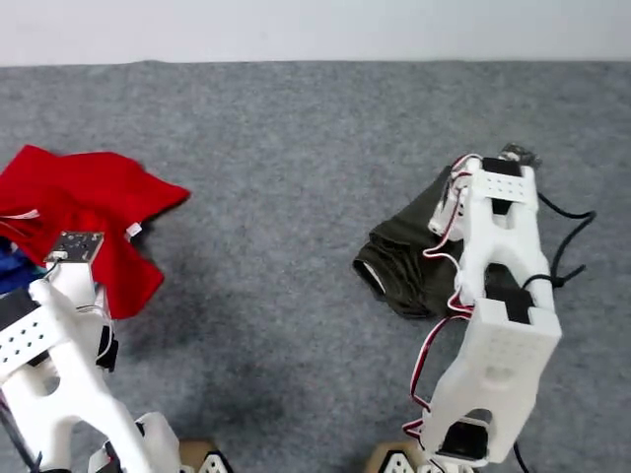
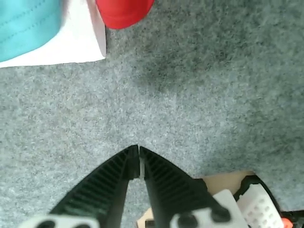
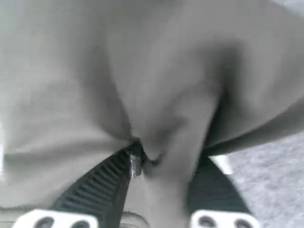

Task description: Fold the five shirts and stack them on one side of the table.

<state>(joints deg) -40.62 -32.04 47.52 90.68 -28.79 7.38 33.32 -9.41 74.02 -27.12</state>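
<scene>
Currently right pincer (image 3: 166,164) closing on bunched cloth of the dark shirt (image 1: 409,266), probably to spread it for folding; left pincer (image 2: 138,154) together, empty, above the table (image 2: 213,95).

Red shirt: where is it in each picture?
High view: the red shirt lies at the left side of the grey mat, by the left arm.
Left wrist view: its corner lies ahead of the shut left gripper.
Right wrist view: the right gripper is closing on the dark shirt there instead.
Shared landmark: the grey mat.
</scene>
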